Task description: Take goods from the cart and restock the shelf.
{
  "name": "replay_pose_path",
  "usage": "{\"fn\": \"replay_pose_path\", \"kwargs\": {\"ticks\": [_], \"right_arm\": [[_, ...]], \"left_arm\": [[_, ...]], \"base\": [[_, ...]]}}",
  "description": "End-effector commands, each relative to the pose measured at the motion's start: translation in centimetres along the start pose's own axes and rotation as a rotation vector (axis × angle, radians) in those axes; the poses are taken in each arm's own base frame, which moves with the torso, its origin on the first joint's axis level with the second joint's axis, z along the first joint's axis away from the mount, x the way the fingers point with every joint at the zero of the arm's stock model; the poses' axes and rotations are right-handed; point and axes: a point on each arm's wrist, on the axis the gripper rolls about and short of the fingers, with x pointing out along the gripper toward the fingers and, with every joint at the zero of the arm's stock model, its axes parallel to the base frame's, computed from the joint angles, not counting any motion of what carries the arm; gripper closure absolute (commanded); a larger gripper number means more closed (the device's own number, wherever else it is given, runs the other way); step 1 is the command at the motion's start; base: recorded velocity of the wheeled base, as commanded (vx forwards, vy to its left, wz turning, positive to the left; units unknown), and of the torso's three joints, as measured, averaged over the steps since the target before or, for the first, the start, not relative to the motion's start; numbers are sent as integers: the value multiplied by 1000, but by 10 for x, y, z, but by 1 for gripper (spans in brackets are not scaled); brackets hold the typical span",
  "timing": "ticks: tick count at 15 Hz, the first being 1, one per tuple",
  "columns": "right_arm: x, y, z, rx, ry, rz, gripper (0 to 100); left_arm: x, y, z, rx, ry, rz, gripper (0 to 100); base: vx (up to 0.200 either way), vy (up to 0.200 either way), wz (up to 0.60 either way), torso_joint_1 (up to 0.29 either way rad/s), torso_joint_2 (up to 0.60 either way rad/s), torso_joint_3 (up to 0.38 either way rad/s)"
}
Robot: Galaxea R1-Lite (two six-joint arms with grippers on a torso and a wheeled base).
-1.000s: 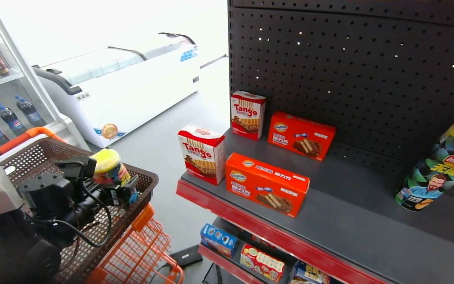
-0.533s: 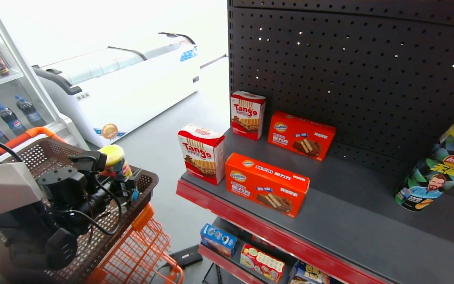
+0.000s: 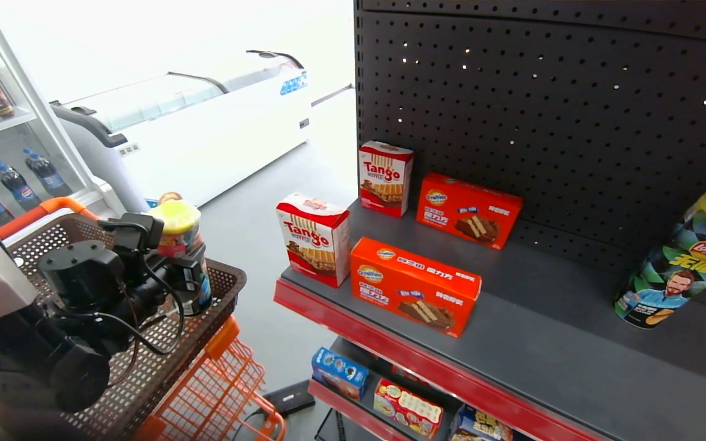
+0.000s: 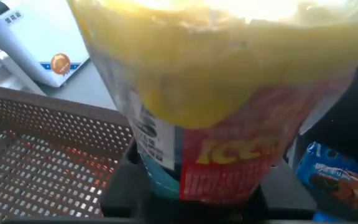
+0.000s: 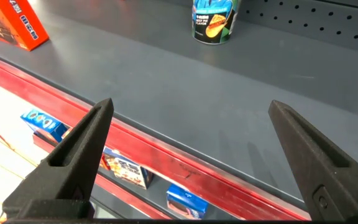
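Daylight pours in from behind the freezer (image 3: 206, 135), so that corner of the head view is blown out white. The pegboard (image 3: 543, 92) is dark, with pinpricks of light through its holes. The shelf (image 3: 543, 318) is evenly lit, just soft shadows under the boxes (image 3: 414, 285). In the left wrist view the can (image 4: 216, 124) sits too close, all blur, its yellow lid glaring
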Motion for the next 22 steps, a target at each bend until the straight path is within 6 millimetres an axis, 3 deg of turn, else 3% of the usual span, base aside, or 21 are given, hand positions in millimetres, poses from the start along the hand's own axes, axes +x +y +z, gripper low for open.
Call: {"fn": "replay_pose_path", "kwargs": {"ticks": [1,3,5,6,7,8,10,11,14,17,20,22], "right_arm": [[0,0,0,0,-1,0,0],[0,0,0,0,0,2,0],[0,0,0,0,-1,0,0],[0,0,0,0,1,-1,0],[0,0,0,0,-1,0,0],[0,0,0,0,-1,-1,0],[0,0,0,0,-1,0,0],[0,0,0,0,-1,0,0],[0,0,0,0,-1,0,0],[0,0,0,0,1,0,0],[0,0,0,0,-1,0,0],[0,0,0,0,-1,0,0]], "left_arm": [[-26,5,61,8,-103,-5,100],[-33,3,94,10,-184,-38,100],[-36,-3,113,3,-224,-63,100],[-58,-15,139,-17,-237,-120,100],[-65,-19,152,-43,-217,-145,100],[-71,-20,158,-56,-204,-163,100],[-92,-42,170,-81,-233,-340,100],[-97,-49,174,-107,-248,-453,100],[-99,-58,174,-128,-243,-526,100],[-110,-66,179,-141,-257,-714,100],[-125,-69,183,-151,-188,-766,100],[-131,-72,175,-148,-156,-785,100]], "base": [[0,0,0,0,0,0],[0,0,0,0,0,0],[0,0,0,0,0,0],[0,0,0,0,0,0],[0,0,0,0,0,0],[0,0,0,0,0,0],[0,0,0,0,0,0],[0,0,0,0,0,0],[0,0,0,0,0,0],[0,0,0,0,0,0],[0,0,0,0,0,0],[0,0,0,0,0,0]]}}
